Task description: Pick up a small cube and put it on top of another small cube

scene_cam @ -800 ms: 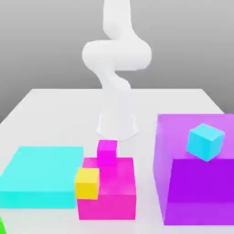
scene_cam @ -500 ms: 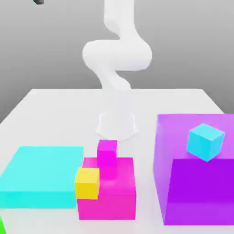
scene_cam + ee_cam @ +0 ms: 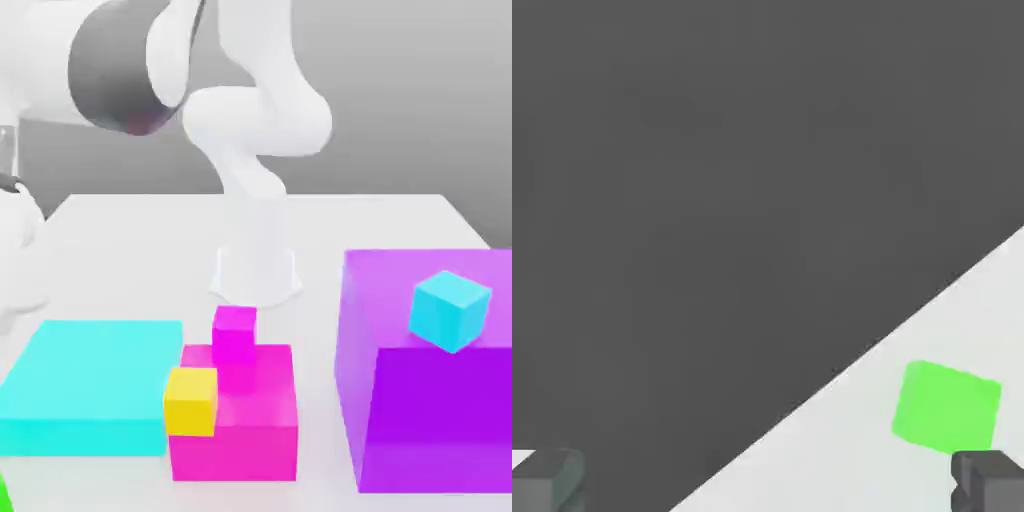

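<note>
Looking down past my hand [image 3: 767, 482], I see the green cube [image 3: 947, 407]: small, bright, plain and matte, one face turned up at me, sitting flat on the white worktop [image 3: 842, 450] close to its edge, with dark floor beyond. My two fingertips [image 3: 547, 480] stand far apart at opposite sides of the picture, spread wide with nothing between them; the cube lies just beside one of them, not touching it.

In the exterior view only a green sliver [image 3: 3, 495] shows at the bottom corner on that view's left, which I take to be the same cube. My arm [image 3: 120, 65] looms large and close on that view's left.

Counting what stands on the worktop [image 3: 400, 220]: four small cubes, one each in green, pink [image 3: 234, 333], yellow [image 3: 190, 400] and cyan [image 3: 450, 310]. Three big blocks: a flat cyan slab [image 3: 90, 385], a magenta block [image 3: 245, 430], and a tall purple block [image 3: 430, 400].

The pink cube sits on top of the magenta block near the middle of its rear edge. The yellow cube sits against the magenta block's left front corner. The cyan cube, tilted, is seen against the purple block; I cannot tell whether it is on it or in it.
</note>
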